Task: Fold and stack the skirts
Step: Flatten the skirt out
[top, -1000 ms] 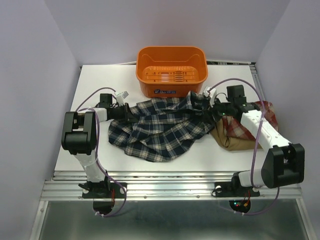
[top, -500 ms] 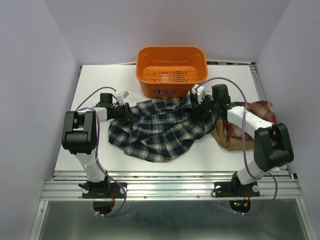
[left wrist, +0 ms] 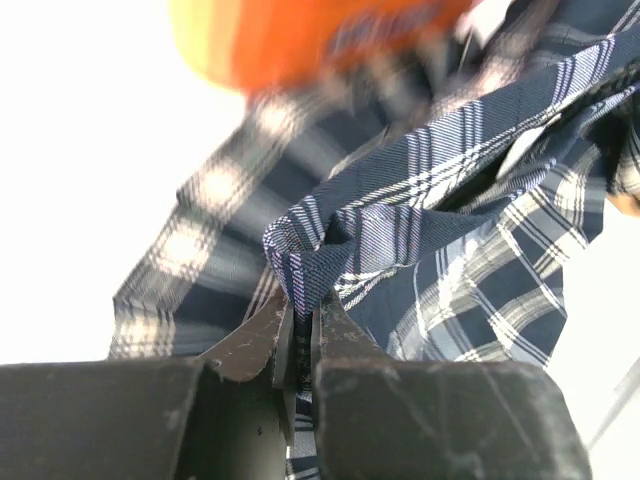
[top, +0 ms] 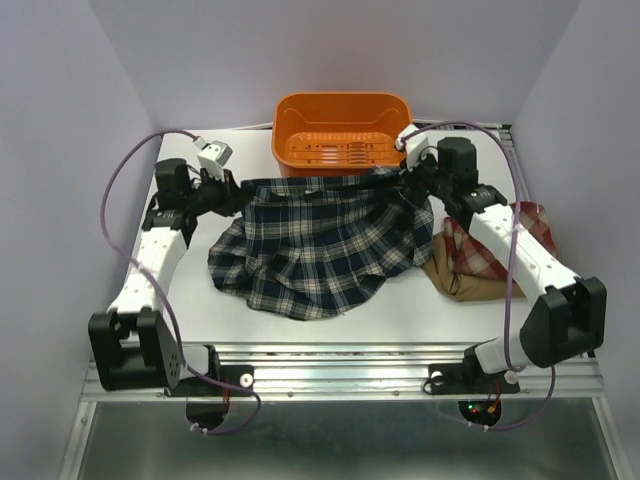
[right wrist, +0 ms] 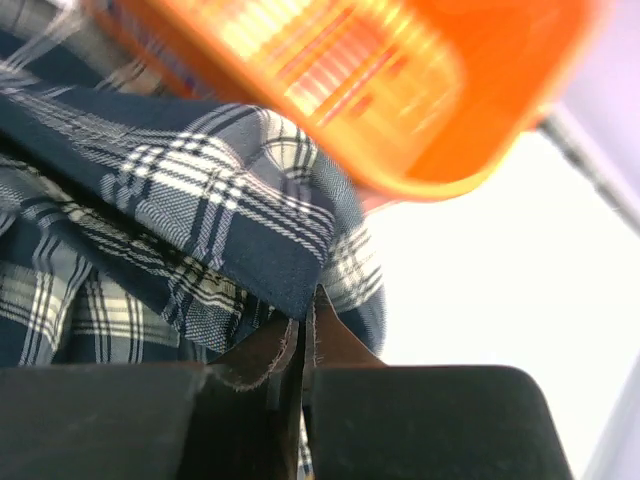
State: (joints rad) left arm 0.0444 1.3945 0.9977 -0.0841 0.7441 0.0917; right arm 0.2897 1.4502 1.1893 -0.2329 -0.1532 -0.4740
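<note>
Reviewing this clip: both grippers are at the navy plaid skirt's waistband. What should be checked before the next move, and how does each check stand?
1. Left gripper shut on the navy plaid skirt at a waistband corner: ok.
2. Right gripper shut on the opposite corner: ok.
3. Waistband drawn out fairly straight between the grippers: ok.
4. Hem lifted off the table: not ok, the lower part lies spread on it.
5. Cloth clear of the orange basket: cannot tell, the waistband runs right along its front wall.
6. Red-and-white plaid skirt and tan skirt apart from the held one: cannot tell, they lie bunched against its right edge.
</note>
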